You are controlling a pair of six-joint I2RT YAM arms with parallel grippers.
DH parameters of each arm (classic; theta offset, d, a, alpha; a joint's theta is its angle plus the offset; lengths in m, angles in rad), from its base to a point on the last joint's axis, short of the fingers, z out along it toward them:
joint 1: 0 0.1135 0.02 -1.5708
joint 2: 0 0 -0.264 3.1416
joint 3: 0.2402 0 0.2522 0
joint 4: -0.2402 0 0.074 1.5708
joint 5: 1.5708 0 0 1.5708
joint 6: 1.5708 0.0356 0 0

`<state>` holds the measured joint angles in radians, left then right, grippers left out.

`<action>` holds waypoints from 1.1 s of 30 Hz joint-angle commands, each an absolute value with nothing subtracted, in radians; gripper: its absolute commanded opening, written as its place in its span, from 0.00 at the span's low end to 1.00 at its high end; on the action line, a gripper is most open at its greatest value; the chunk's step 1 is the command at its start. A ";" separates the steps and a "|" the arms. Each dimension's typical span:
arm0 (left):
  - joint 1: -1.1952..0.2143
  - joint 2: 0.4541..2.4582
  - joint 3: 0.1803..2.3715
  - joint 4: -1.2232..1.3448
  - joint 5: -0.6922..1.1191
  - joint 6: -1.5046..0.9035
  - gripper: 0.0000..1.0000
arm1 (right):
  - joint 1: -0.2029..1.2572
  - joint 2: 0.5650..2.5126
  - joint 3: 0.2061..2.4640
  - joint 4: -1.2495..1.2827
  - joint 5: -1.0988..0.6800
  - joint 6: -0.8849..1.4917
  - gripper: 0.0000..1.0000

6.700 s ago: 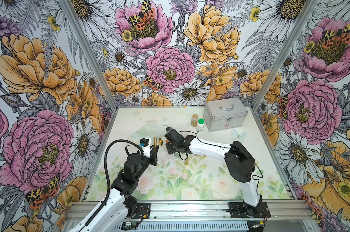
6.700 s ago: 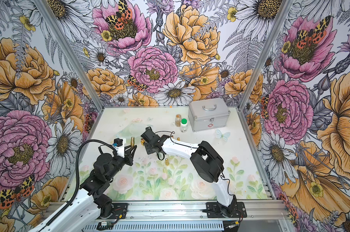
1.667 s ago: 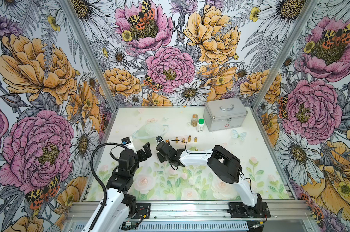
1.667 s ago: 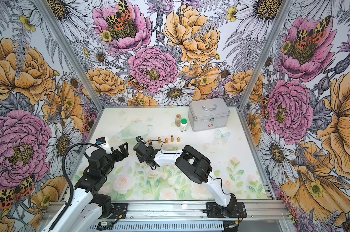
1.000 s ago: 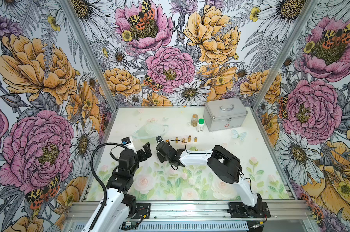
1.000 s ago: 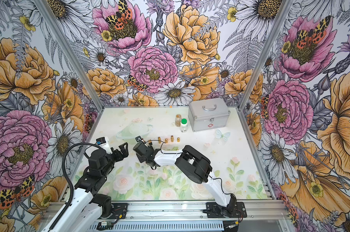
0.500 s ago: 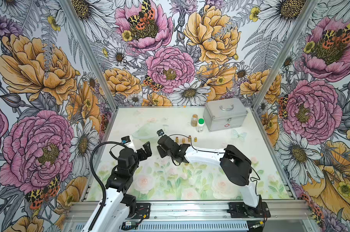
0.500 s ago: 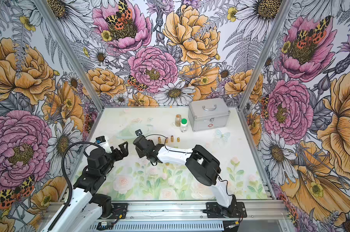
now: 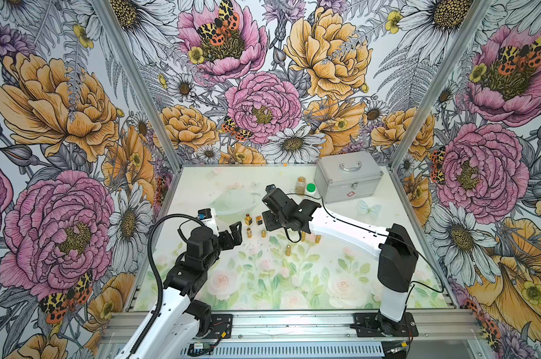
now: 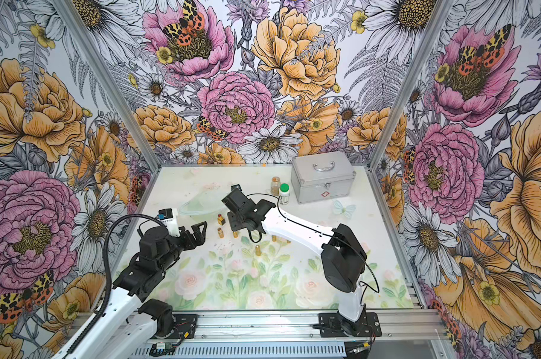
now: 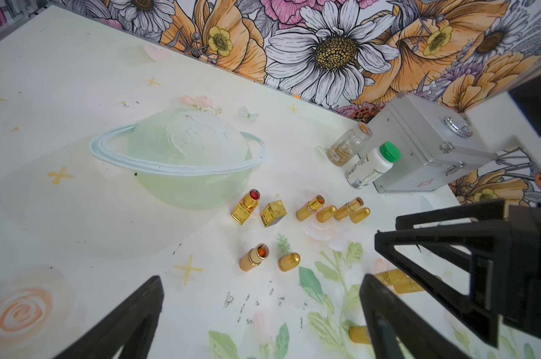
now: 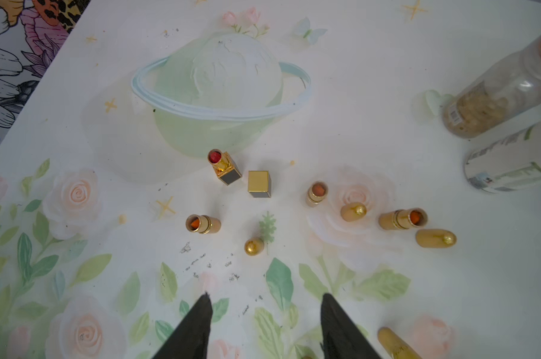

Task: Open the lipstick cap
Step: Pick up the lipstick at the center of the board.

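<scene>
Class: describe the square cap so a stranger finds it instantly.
Find the ringed planet painted on the mat. On its robot-facing side stands an open square lipstick, the cap beside it. Unlike the rounded caps nearby, it is boxy.

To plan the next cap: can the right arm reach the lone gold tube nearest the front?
Probably yes: the gold tube stands alone with space around; the right gripper is open, empty, nearby.

- Both top views read bright and even to me — soft, short shadows on the table (image 9: pixel 340 267).
- Wrist views bend toward their edges; the clear bottle (image 12: pixel 496 93) smears there.
- The fingertips (image 12: pixel 197 323) of my right gripper (image 12: pixel 264 307) look blurred, perhaps too close to focus.
- Left wrist view: pale tabletop glare.
</scene>
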<state>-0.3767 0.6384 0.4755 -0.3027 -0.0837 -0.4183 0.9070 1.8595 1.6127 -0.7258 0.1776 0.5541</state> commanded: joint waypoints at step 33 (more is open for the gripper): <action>-0.733 0.671 0.463 -0.327 -0.328 -0.350 0.99 | 0.910 1.940 1.380 -0.790 0.074 0.782 0.41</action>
